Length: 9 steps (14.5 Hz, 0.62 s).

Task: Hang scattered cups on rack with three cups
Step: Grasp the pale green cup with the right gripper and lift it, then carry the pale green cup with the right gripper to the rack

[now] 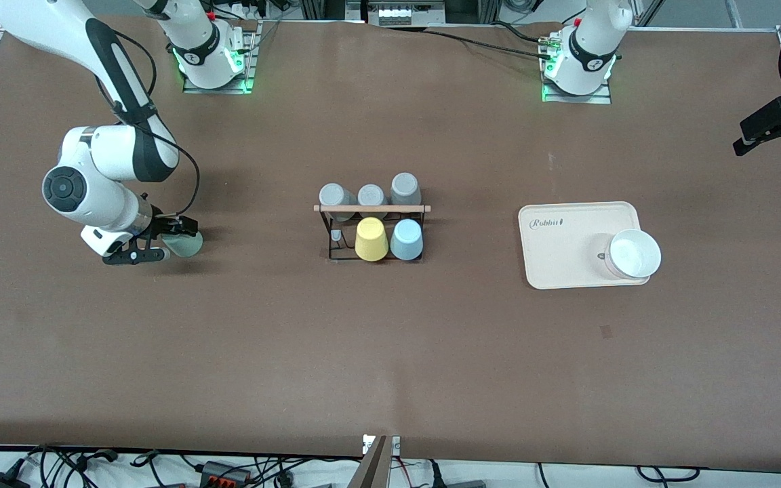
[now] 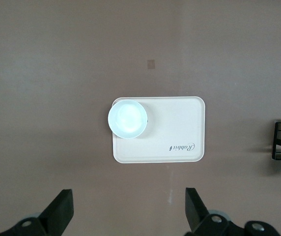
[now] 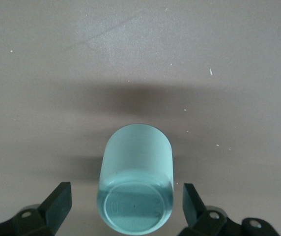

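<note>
The pale mint green cup (image 1: pixel 186 244) stands on the table toward the right arm's end. My right gripper (image 1: pixel 169 239) is open with a finger on each side of it. In the right wrist view the cup (image 3: pixel 136 182) shows its base between the fingers (image 3: pixel 59 199), with a gap on both sides. The light blue cup (image 1: pixel 406 239) hangs upside down on the black wire rack (image 1: pixel 373 209) at the table's middle. My left gripper (image 1: pixel 773 139) is open and empty, high up at the left arm's end; the left wrist view shows its fingers (image 2: pixel 62 209) wide apart over the table.
A yellow cup (image 1: pixel 371 238) hangs beside the blue one, and three grey cups (image 1: pixel 371 195) fill the rack's row nearer the robots. A cream tray (image 1: pixel 567 257) holds a white bowl (image 1: pixel 634 253); both show in the left wrist view, tray (image 2: pixel 175 128) and bowl (image 2: pixel 127 119).
</note>
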{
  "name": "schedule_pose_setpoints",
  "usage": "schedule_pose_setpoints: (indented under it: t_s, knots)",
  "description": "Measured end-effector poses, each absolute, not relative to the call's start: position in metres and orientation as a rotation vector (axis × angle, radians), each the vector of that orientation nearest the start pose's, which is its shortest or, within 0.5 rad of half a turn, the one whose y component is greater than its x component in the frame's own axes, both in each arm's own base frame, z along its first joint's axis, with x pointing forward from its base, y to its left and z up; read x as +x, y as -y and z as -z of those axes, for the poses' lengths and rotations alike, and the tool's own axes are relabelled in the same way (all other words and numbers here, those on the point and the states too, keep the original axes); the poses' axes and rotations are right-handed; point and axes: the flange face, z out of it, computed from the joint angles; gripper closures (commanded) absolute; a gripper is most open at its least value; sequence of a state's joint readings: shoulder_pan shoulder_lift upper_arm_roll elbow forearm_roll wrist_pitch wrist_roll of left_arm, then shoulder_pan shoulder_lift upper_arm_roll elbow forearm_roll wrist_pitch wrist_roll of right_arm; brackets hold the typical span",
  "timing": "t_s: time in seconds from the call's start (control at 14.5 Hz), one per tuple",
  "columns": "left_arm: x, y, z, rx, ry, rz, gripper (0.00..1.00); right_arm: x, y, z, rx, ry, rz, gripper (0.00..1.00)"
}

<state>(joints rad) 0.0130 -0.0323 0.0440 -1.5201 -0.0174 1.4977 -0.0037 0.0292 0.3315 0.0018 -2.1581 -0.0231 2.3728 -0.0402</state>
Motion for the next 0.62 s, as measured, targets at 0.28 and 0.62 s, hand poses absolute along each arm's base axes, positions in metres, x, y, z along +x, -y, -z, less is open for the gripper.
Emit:
schedule_pose_setpoints:
  t_s: [0.28, 0.62]
  knots:
    - [0.5368, -0.0282, -0.6586, -3.159, 0.091, 0.004, 0.00, 0.5564, -0.0148, -0.2288, -3.150, 0.116, -0.146, 0.00]
    - [0.5376, -0.0278, -0.6564, -3.159, 0.090, -0.007, 0.00, 0.5565, -0.0129, -0.2232, -3.154, 0.052, -0.146, 0.00]
